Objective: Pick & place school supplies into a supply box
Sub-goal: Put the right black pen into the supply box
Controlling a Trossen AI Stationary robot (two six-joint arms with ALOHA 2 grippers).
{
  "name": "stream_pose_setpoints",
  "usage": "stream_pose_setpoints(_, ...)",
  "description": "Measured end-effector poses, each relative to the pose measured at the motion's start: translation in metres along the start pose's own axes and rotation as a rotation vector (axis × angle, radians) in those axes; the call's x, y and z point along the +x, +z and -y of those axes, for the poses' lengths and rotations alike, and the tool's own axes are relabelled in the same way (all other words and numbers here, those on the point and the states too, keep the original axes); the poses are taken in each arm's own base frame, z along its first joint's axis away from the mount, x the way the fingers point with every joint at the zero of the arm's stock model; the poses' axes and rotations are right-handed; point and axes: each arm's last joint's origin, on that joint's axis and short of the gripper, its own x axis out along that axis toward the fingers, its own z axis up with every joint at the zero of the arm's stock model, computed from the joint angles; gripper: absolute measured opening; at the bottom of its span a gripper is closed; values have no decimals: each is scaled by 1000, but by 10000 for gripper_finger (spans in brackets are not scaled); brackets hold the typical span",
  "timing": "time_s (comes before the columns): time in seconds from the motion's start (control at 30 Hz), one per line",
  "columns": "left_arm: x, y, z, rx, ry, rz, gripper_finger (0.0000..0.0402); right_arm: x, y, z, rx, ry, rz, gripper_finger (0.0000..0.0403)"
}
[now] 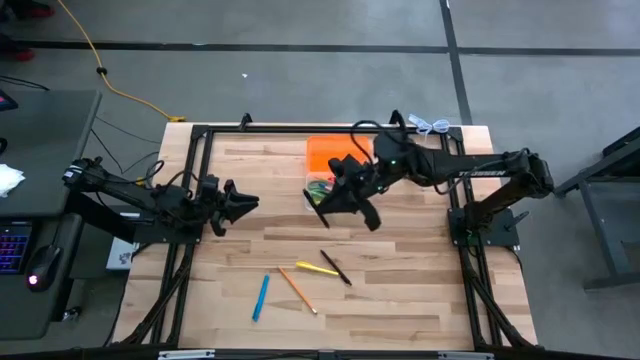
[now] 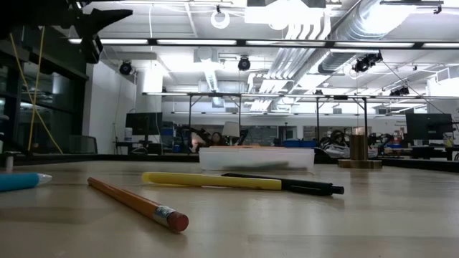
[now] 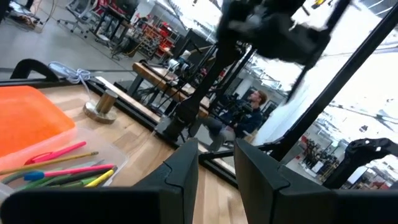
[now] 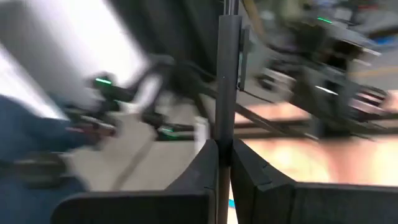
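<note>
The clear supply box (image 1: 318,188) stands right of the table's centre, with its orange lid (image 1: 327,153) beside it on the far side. In the left wrist view the box (image 3: 62,171) holds pink, green, yellow and blue pens and a wooden pencil. On the near half of the table lie a blue pen (image 1: 260,297), an orange pencil (image 1: 297,289), a yellow pen (image 1: 317,268) and a black pen (image 1: 336,267). My right gripper (image 1: 328,202) hovers at the box's near side, shut on a thin dark pen (image 4: 227,81). My left gripper (image 1: 245,203) hangs open over the table's left part, touching nothing. My right gripper pinches the thin dark pen's shaft (image 4: 225,134) between its two fingers (image 4: 205,168). The pen runs along the gap between them and sticks out well past the fingertips. It is lifted clear of the table. Which end of the pen is held cannot be told.
A small metal bell-shaped object (image 3: 102,106) stands at the table's far right, beyond the box. A black frame (image 1: 200,135) runs around the table's edges. Bare wood lies between my left gripper and the box. People sit in the room beyond the table.
</note>
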Motion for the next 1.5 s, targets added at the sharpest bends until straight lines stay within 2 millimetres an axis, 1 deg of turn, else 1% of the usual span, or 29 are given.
stream_pose_setpoints(0.23, 0, 9, 5, -11, -42, 89, 134, 0, -12, 8, -90, -323, -57, 4)
stream_pose_setpoints(0.47, -1, 16, 8, -16, -57, 165, 134, 2, -16, 7, -216, -550, -69, 3)
stream_pose_setpoints(0.6, 0, 19, 9, -33, -48, 209, 134, 1, -15, 8, -245, -658, -55, 5)
stream_pose_setpoints(0.8, 9, 18, 13, 2, -32, 259, 134, 5, -12, 11, -258, -644, -6, 3)
stream_pose_setpoints(0.97, 28, 25, 27, 80, -2, 244, 134, 11, -14, 22, -212, -614, 2, 5)
stream_pose_setpoints(1.07, 40, 29, 36, 155, 14, 231, 134, 15, -17, 27, -195, -598, 2, 3)
stream_pose_setpoints(1.23, 59, 34, 49, 245, 62, 200, 134, 16, -16, 26, -178, -580, 14, 5)
stream_pose_setpoints(1.5, 83, 37, 63, 293, 110, 128, 134, 20, -16, 24, -153, -511, 42, 3)
